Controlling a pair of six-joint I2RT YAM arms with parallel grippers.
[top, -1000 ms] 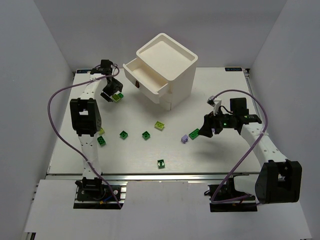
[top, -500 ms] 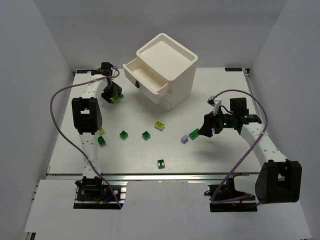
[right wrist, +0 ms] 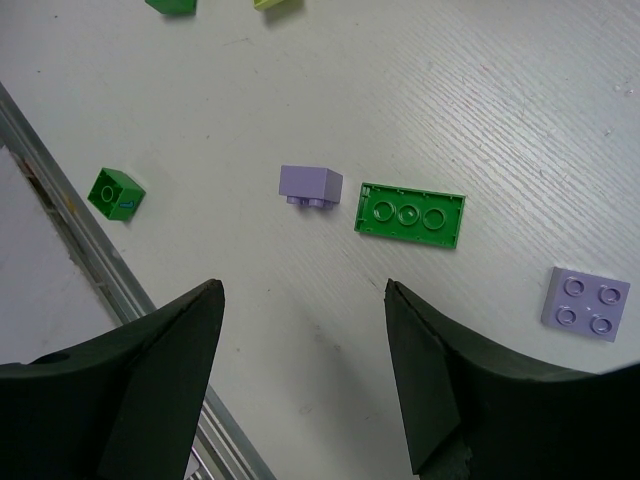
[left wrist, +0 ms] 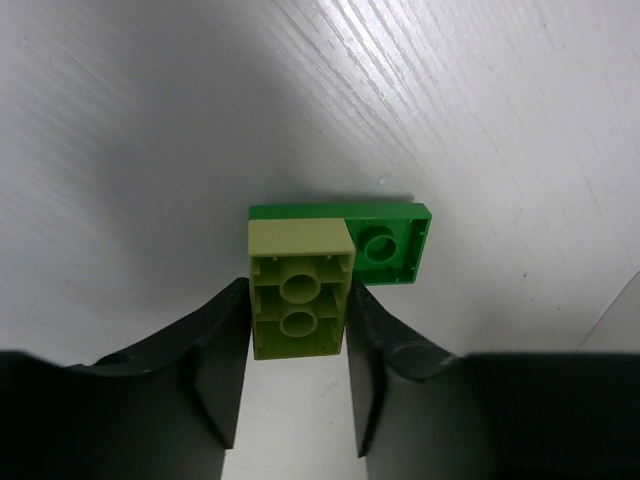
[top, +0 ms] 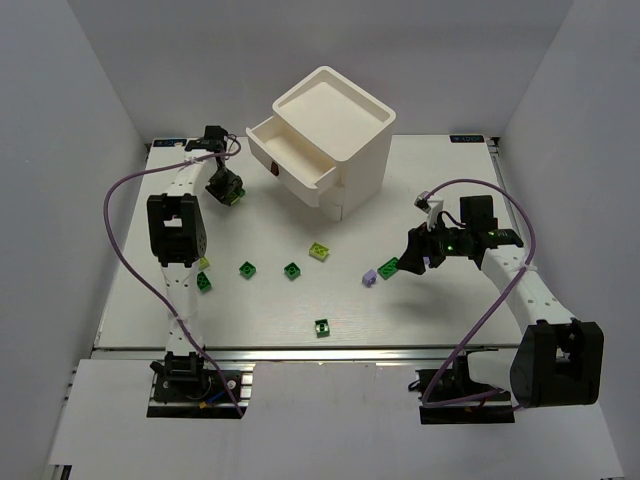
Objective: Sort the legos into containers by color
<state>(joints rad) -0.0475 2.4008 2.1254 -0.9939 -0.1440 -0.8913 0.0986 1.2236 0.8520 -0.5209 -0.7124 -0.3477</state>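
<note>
My left gripper point(top: 226, 190) is shut on a lime brick point(left wrist: 298, 305), low over the table left of the white cabinet point(top: 340, 125). A green plate point(left wrist: 388, 245) sits against the brick's far end; I cannot tell whether they are joined. The top drawer point(top: 290, 150) stands pulled out. My right gripper point(top: 410, 256) is open and empty above the table, and its wrist view point(right wrist: 302, 290) shows a lavender brick point(right wrist: 310, 185), a green plate point(right wrist: 410, 215) and a lavender plate point(right wrist: 585, 303) ahead of it. Loose on the table are a lime brick point(top: 319, 251) and green bricks point(top: 291, 270), point(top: 246, 268), point(top: 322, 327).
More bricks, one green point(top: 204, 282) and one lime point(top: 203, 263), lie beside the left arm's upright link. A dark green brick point(right wrist: 115, 194) lies near the metal rail at the table's front edge point(right wrist: 60, 200). White walls close in the left, right and back sides.
My left gripper, with the lime brick in it, has dropped a little toward the table and turned. The right arm and the loose bricks have not moved.
</note>
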